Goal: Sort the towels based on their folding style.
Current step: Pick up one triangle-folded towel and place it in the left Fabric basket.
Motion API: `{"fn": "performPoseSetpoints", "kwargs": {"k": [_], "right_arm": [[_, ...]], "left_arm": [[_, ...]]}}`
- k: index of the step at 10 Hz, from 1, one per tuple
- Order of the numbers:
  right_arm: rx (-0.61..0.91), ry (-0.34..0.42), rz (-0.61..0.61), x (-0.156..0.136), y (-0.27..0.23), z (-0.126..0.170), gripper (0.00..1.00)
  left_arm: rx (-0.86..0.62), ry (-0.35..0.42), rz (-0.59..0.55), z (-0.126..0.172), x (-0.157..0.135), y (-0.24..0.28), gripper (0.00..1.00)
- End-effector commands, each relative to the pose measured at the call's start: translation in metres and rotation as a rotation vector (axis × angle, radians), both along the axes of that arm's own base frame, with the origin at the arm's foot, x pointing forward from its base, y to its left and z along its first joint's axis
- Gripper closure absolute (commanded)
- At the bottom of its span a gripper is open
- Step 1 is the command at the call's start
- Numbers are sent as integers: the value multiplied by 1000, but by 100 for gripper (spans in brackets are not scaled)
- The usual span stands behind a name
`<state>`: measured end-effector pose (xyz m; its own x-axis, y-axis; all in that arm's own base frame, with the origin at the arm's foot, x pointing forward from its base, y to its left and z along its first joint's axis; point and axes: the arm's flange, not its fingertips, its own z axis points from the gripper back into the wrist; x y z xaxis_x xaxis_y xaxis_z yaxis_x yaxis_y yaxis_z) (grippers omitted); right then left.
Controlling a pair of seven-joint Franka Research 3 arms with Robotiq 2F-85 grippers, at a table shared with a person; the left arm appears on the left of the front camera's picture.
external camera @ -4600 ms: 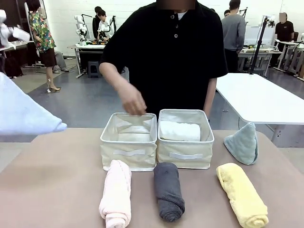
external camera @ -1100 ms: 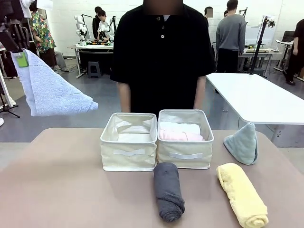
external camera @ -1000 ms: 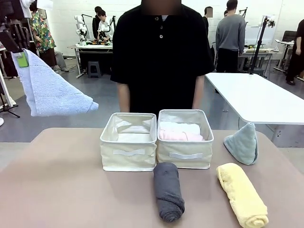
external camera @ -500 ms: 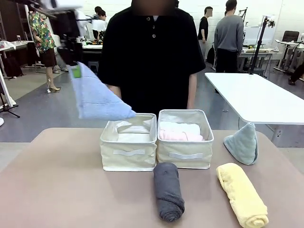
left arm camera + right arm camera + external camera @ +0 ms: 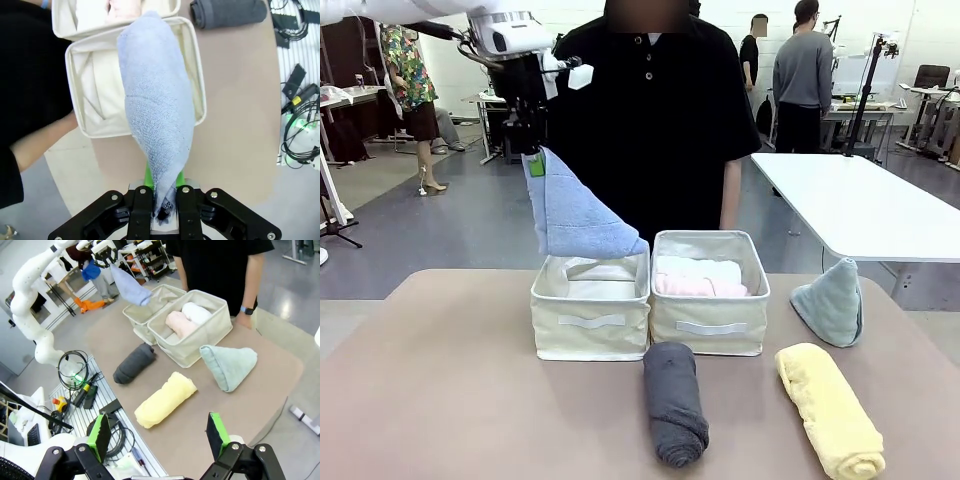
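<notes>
My left gripper (image 5: 535,160) is shut on the tip of a light blue cone-folded towel (image 5: 582,222) that hangs over the left cream basket (image 5: 590,322); the wrist view has the towel (image 5: 159,117) dangling above that basket (image 5: 195,75). A white roll (image 5: 698,267) and a pale pink roll (image 5: 702,286) lie in the right basket (image 5: 710,325). On the table lie a dark grey roll (image 5: 675,402), a yellow roll (image 5: 828,408) and a pale teal cone (image 5: 831,300). My right gripper (image 5: 157,432) is open, high above the table's corner.
A person in a black shirt (image 5: 650,120) stands right behind the baskets, arms down at the table's far edge. A white table (image 5: 860,205) stands at the back right. Cables and gear (image 5: 75,385) lie on a slatted metal surface beside the table.
My left arm has swung the light blue towel rightward from the far left to above the left basket. The person's hand has drawn back behind the baskets, and the pale pink roll has gone from the table into the right basket; the rest has not moved.
</notes>
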<state>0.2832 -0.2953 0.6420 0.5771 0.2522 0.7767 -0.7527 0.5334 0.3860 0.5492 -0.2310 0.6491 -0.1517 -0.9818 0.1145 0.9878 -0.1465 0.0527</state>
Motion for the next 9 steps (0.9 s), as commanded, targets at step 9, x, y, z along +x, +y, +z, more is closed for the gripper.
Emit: {"fn": "performPoseSetpoints", "kwargs": {"k": [9], "right_arm": [[21,-25,8,1,-1,2,0]], "left_arm": [[134,-58,-27,-99,-20,-35,85]]}}
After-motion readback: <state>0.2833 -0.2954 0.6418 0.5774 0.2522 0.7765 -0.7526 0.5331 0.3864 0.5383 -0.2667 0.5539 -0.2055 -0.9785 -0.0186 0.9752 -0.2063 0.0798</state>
